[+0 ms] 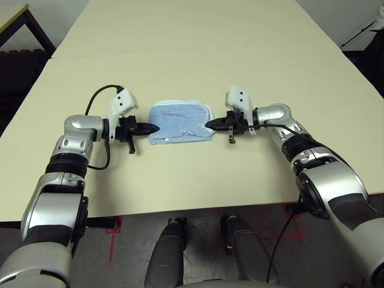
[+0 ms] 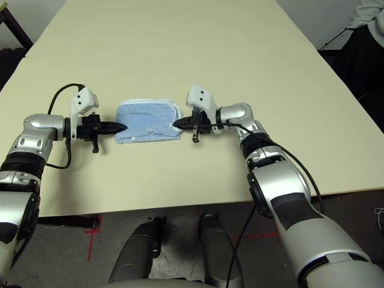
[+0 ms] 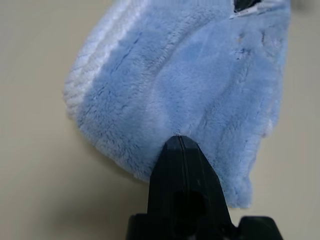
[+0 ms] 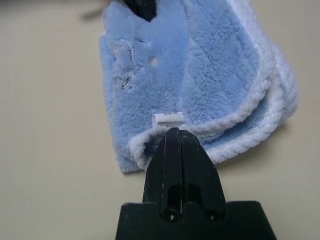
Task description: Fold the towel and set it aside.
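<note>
Left eye view | towel | folded | long axis left-right, between hands

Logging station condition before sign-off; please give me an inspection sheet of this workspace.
Surface: pale tabletop, seam across its far part.
Job's things: light-blue towel, folded in layers, lying between the grippers; white edging and a small white tag visible.
Clutter: nothing seen.
Grippers: left gripper and right gripper both shut, tips at opposite ends of the towel.
Cables: black cables along both arms.
Surroundings: red tape marks on the grey floor; person in grey sleeve beyond the table's right side.
</note>
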{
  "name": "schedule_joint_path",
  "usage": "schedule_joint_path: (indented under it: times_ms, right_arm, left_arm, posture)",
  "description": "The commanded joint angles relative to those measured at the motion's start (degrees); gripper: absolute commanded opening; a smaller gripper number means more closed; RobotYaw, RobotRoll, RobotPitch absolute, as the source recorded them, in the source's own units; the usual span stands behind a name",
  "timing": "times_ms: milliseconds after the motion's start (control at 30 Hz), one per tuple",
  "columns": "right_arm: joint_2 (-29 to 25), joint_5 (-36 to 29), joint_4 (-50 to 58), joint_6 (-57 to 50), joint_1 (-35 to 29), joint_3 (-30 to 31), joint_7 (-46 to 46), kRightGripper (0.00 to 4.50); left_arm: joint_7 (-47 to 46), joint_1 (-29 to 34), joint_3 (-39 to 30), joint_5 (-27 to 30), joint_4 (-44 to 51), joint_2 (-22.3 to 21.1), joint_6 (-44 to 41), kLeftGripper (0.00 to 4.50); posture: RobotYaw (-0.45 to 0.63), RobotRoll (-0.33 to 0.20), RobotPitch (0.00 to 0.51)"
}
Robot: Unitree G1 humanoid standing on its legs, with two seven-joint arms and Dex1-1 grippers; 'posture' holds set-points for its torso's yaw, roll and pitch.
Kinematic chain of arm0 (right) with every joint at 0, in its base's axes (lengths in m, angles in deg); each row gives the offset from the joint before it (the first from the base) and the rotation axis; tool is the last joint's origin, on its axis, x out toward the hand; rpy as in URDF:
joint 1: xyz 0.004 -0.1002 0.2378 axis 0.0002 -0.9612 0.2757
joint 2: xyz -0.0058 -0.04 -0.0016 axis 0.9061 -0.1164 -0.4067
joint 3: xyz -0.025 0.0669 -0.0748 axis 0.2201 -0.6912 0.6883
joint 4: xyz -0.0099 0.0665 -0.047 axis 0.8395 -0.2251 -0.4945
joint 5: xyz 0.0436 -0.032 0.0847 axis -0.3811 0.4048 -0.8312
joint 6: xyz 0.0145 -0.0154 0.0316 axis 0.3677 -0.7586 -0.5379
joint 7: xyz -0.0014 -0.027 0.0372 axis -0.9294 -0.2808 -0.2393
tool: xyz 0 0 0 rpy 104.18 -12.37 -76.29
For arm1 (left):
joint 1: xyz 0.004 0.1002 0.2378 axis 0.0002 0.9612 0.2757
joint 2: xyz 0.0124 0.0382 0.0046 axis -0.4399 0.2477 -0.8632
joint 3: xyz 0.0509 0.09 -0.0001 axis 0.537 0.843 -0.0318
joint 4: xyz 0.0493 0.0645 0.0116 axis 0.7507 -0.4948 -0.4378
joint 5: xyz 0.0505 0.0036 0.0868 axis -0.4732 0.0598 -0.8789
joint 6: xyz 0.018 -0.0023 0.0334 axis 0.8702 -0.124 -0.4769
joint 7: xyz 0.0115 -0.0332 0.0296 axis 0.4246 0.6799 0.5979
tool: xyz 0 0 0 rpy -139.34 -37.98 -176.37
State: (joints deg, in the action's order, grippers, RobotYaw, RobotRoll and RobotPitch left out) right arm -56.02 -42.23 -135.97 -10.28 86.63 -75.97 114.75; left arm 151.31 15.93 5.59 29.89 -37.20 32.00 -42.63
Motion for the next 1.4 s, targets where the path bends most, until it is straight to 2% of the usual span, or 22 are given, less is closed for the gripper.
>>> schedule_joint_path:
  times_ms: [33,100,233,433,667,967,1400]
  right_arm:
    - [1.3,-5.7,2.3,-1.5,1.8,-4.8,1.6,0.0]
    - [1.7,-6.4,2.5,-1.9,2.3,-5.7,1.1,0.0]
    - [4.7,-5.5,1.3,-2.0,3.5,-6.1,-6.6,0.0]
    - [8.1,-0.2,-1.6,-2.9,4.4,-3.1,-18.0,0.0]
    - [9.2,4.9,-4.3,-4.3,4.3,-0.2,-26.4,0.0]
    - [9.1,9.1,-6.1,-6.4,2.1,2.3,-30.9,0.0]
    - [4.1,7.4,-5.8,-5.2,2.7,-0.5,-31.5,0.0]
  left_arm:
    - [2.2,-1.9,-3.7,7.1,6.5,1.8,-6.0,0.03]
    - [3.0,-2.1,-4.1,8.6,8.6,2.1,-8.3,0.03]
    - [0.8,-3.9,-3.0,8.9,9.8,4.4,-11.8,0.03]
    - [-6.4,-6.4,-0.8,3.2,0.8,6.9,-7.8,0.03]
    - [-15.2,-7.5,0.8,-2.5,-7.8,7.6,-4.6,0.03]
    - [-17.1,-6.4,0.9,-5.2,-10.9,7.3,-2.1,0.03]
    - [-18.6,-5.0,0.6,-6.1,-11.1,6.7,-1.3,0.03]
  posture:
    - [0.06,0.0,0.21]
    - [0.06,0.0,0.209]
    - [0.06,0.0,0.208]
    - [0.06,0.0,0.21]
    - [0.07,0.0,0.212]
    - [0.06,0.0,0.21]
    - [0.05,0.0,0.211]
